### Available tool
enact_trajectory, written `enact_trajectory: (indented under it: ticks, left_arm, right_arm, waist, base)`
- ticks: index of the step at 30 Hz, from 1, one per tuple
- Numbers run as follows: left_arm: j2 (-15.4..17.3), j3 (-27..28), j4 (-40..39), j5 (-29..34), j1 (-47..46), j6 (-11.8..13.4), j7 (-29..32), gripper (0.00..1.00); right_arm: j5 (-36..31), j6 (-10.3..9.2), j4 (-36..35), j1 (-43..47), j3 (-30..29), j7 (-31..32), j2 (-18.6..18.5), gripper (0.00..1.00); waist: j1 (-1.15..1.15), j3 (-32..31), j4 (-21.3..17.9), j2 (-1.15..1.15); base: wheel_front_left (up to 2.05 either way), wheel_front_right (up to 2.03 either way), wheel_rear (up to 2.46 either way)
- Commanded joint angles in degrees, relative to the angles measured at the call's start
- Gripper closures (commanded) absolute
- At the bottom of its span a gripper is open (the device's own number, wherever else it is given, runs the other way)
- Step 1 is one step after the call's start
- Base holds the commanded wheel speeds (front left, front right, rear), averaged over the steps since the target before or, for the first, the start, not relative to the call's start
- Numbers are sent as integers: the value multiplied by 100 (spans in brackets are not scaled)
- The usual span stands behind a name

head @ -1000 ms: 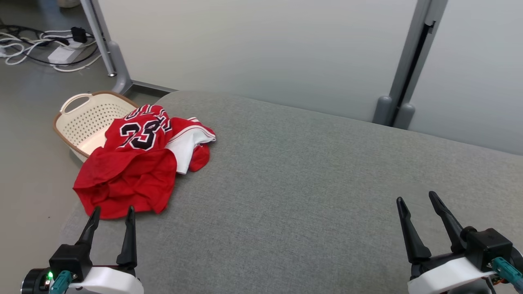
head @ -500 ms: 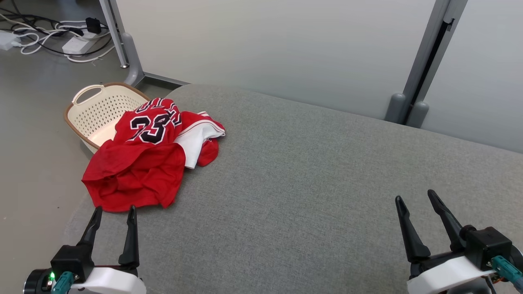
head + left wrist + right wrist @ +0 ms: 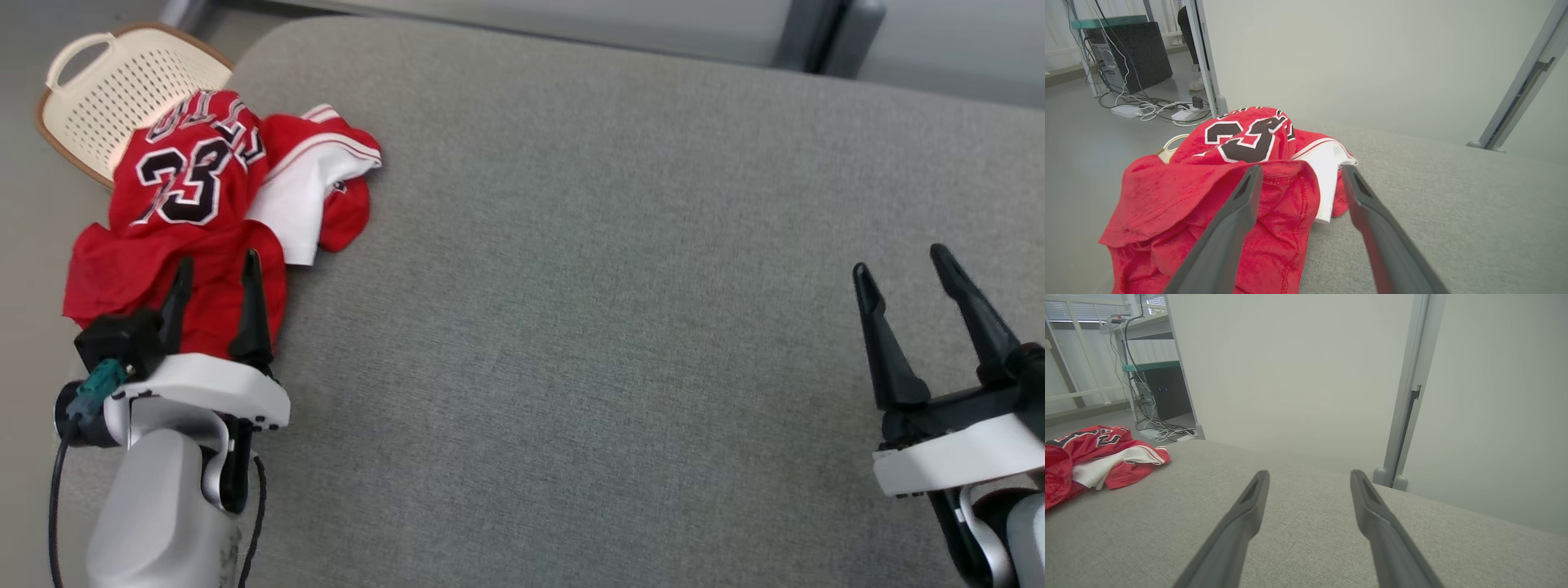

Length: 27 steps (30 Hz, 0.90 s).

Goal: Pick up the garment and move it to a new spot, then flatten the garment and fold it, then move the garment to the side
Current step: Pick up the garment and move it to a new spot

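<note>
At the left edge of the grey bench [image 3: 571, 327], the crumpled red garment [image 3: 175, 175] is seen heaped, partly draped over the rim above a cream basket [image 3: 106, 82] on the floor. The left end effector [image 3: 216, 263] is held with its fingers apart just over the near folds, and nothing is gripped. The right end effector [image 3: 898, 261] is likewise spread, well apart from the cloth over bare bench. The pick-up step is judged to be in hand and not yet done. A descent onto a thick fold and a firm closing are called for next.
</note>
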Motion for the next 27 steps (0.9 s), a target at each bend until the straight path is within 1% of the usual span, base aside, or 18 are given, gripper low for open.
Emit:
enact_trajectory:
  ticks: [1,5,10,15,17,21,23,27]
  left_arm:
    - [62,53,325,-55,-310,-31,-1,0]
    - [206,143,1416,-241,-1051,-124,-2,0]
    - [398,269,2525,-388,-1708,-163,-1,0]
    - [511,371,2996,-445,-2063,-118,6,0]
    - [544,425,2879,-421,-2121,-73,4,100]
    - [535,539,2207,-259,-1908,8,-6,100]
    - [490,619,1731,-143,-1691,37,-7,100]
    - [396,758,705,112,-1180,18,-7,100]
  right_arm:
    - [-10,-2,-97,-124,-18,35,-88,0]
    - [16,-2,-244,-270,-70,83,-255,0]
    - [41,-2,-352,-356,-166,107,-347,0]
    - [34,-2,-394,-401,-199,112,-412,0]
    - [28,-2,-379,-411,-220,104,-409,0]
    - [40,-2,-290,-355,-281,34,-336,0]
    - [42,-2,-230,-312,-302,8,-287,0]
    - [60,-2,-95,-219,-310,-77,-172,0]
  waist:
    - [0,804,-302,0]
    - [0,1233,-422,0]
    - [0,1549,-490,0]
    - [0,1661,-501,0]
    - [0,1660,-492,0]
    - [0,1529,-453,0]
    - [0,1416,-436,0]
    - [0,1089,-415,0]
  base:
    - [0,0,0]
    - [0,0,0]
    - [0,0,0]
    - [0,0,0]
    - [0,0,0]
    - [0,0,0]
    - [0,0,0]
    - [0,0,0]
